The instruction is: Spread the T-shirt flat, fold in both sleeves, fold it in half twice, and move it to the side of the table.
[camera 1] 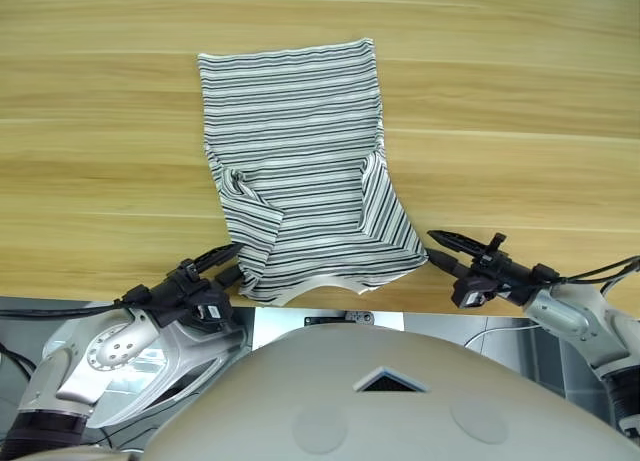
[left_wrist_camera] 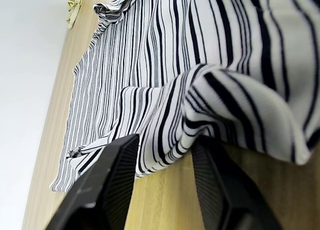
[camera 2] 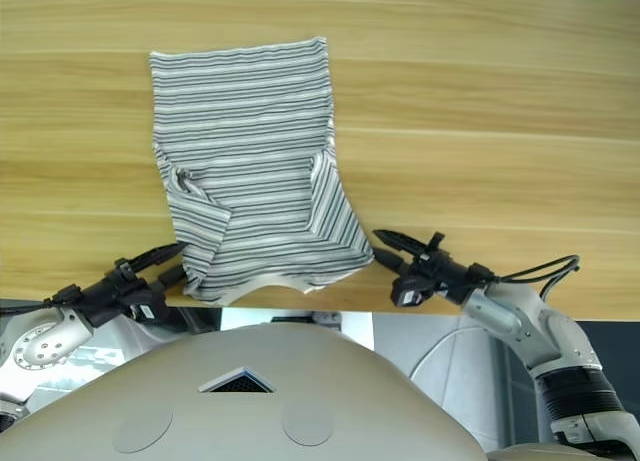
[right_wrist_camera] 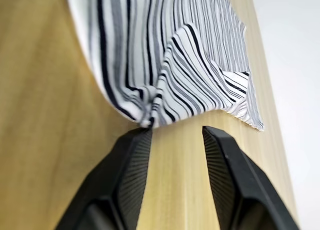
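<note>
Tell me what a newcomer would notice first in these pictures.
A black-and-white striped T-shirt lies on the wooden table, with both sleeves folded in and one end reaching the near edge. The left gripper and the right gripper are open at its two near corners, one on each side.

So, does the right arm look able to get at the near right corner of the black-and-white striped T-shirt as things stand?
Probably yes. The right gripper is open just beside that corner of the black-and-white striped T-shirt, and nothing lies between them on the wooden table.
</note>
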Available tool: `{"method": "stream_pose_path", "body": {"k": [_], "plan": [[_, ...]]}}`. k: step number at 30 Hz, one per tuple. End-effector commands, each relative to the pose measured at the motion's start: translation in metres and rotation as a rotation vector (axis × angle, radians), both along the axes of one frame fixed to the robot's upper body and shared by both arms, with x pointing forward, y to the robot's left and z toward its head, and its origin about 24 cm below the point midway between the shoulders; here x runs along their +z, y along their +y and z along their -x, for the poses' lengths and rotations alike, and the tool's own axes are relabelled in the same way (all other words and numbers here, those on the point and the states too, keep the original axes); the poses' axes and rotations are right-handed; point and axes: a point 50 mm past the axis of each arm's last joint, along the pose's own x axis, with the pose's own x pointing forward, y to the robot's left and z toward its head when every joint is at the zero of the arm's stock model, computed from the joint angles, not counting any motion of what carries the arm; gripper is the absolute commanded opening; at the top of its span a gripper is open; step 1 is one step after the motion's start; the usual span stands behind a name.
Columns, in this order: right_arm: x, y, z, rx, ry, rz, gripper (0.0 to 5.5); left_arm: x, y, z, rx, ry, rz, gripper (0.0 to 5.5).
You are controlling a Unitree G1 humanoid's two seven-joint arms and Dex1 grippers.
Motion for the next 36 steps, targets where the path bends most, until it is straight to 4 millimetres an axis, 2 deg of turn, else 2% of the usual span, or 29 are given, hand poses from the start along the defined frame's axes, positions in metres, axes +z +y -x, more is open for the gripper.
{"method": "stream_pose_path", "body": {"k": [1,5,16,21,27,30,36], "plan": [[-0.008,-0.008,0.004,0.048,0.092,0.097,1.87,-0.012,-0.001,0.007,-0.050,0.093,-0.049,1.93],[-0.009,-0.003,0.001,0.097,0.102,0.099,1.87,-0.013,-0.011,0.010,-0.120,0.116,-0.038,1.93],[-0.010,0.008,0.004,0.189,0.129,0.088,1.87,-0.015,-0.014,0.006,-0.180,0.139,-0.037,1.93],[-0.011,0.009,0.002,0.202,0.131,0.090,1.91,-0.018,-0.012,0.006,-0.199,0.158,-0.037,0.98],[-0.011,0.013,-0.002,0.195,0.134,0.066,0.65,-0.018,-0.010,0.008,-0.220,0.173,-0.036,0.06],[-0.011,0.013,-0.005,0.183,0.136,0.059,0.12,-0.019,-0.008,0.008,-0.211,0.172,-0.038,0.00],[-0.012,0.014,-0.008,0.162,0.147,0.033,0.00,-0.017,-0.001,0.000,-0.152,0.143,-0.005,0.00]]}}
